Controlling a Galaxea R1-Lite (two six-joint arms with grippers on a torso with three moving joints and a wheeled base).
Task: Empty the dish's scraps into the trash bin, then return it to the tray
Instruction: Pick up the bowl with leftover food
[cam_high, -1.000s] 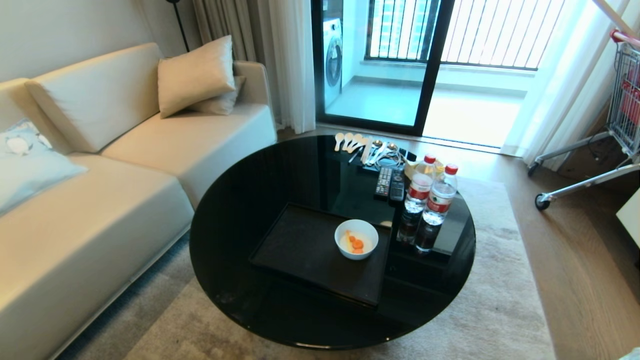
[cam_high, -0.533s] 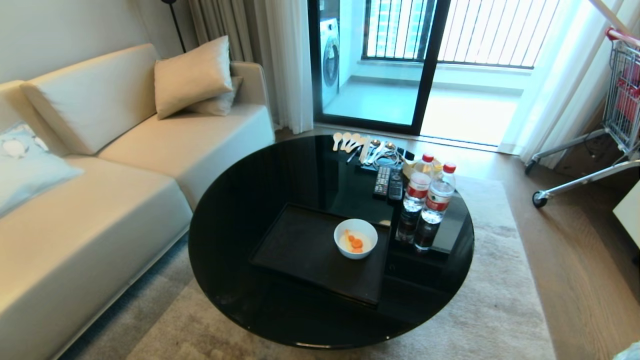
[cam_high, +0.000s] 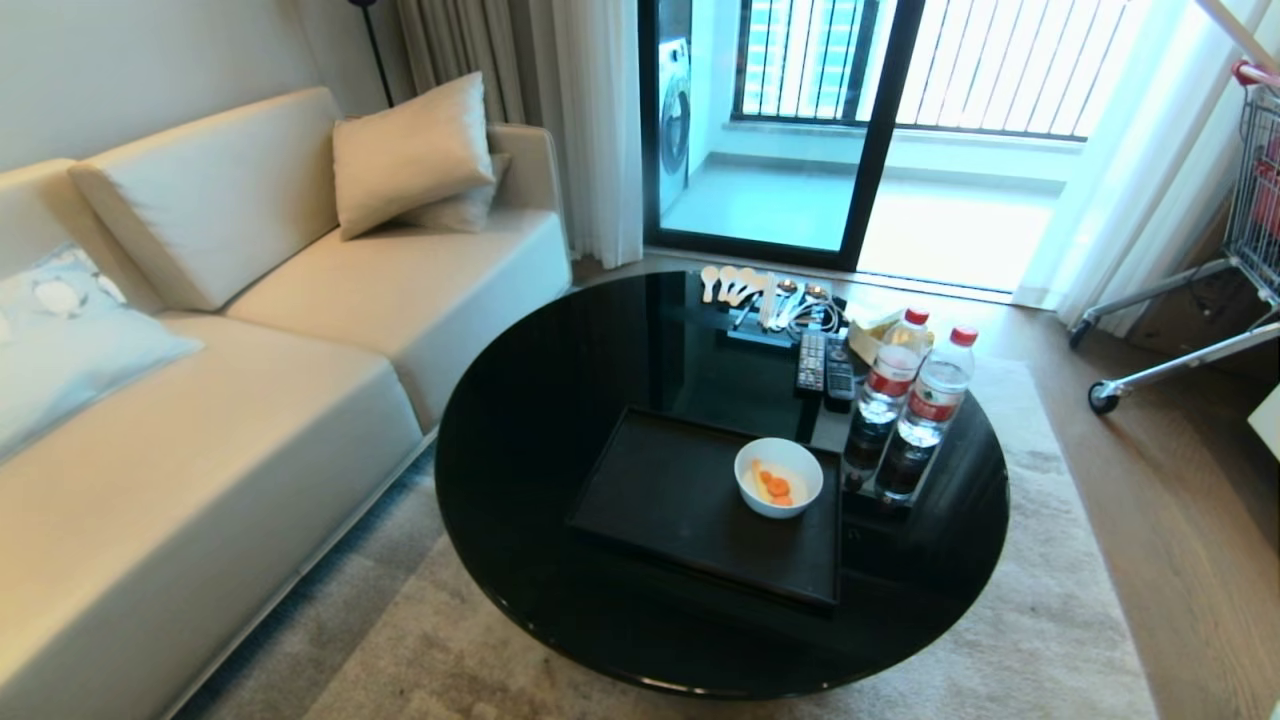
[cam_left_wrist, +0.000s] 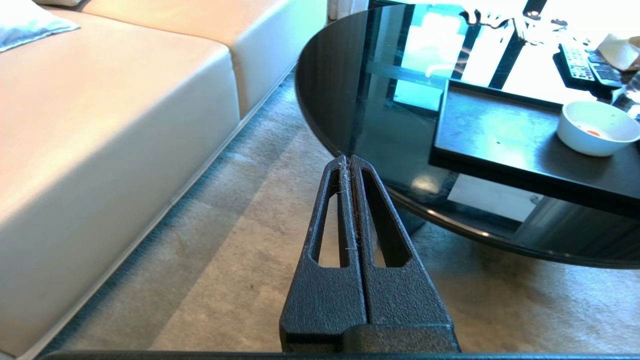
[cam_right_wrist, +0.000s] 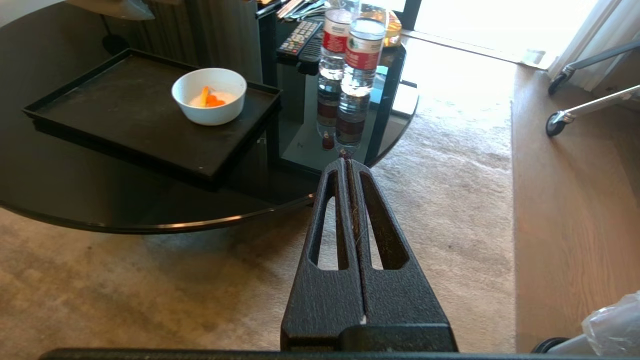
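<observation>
Centre-right of the head view, we see the dish (cam_high: 779, 477) upright, mouth up, on the tray (cam_high: 680, 500), in the tray's upper-right corner close to its rim. It is round, so no long axis. The scraps (cam_high: 772, 485) lie inside it, a few orange bits with a pale one. The tray is rectangular, its long axis running from upper left to lower right across the round black table (cam_high: 520, 420). Two water bottles (cam_high: 912, 398) stand just right of the dish, off the tray, nearest things beside it. Above them in the frame we see two remotes (cam_high: 825, 364) and a row of spoons (cam_high: 745, 290) at the table's far edge. A beige sofa (cam_high: 200, 420) fills the left side; a cart (cam_high: 1240, 230) sits at the right edge. In the right wrist view a clear plastic bag (cam_right_wrist: 617, 322) shows at the lower right corner. The left gripper (cam_left_wrist: 348, 161) hangs over the carpet, short of the table edge, jaws pressed together. The right gripper (cam_right_wrist: 346, 163) likewise, jaws pressed together, holding nothing.
</observation>
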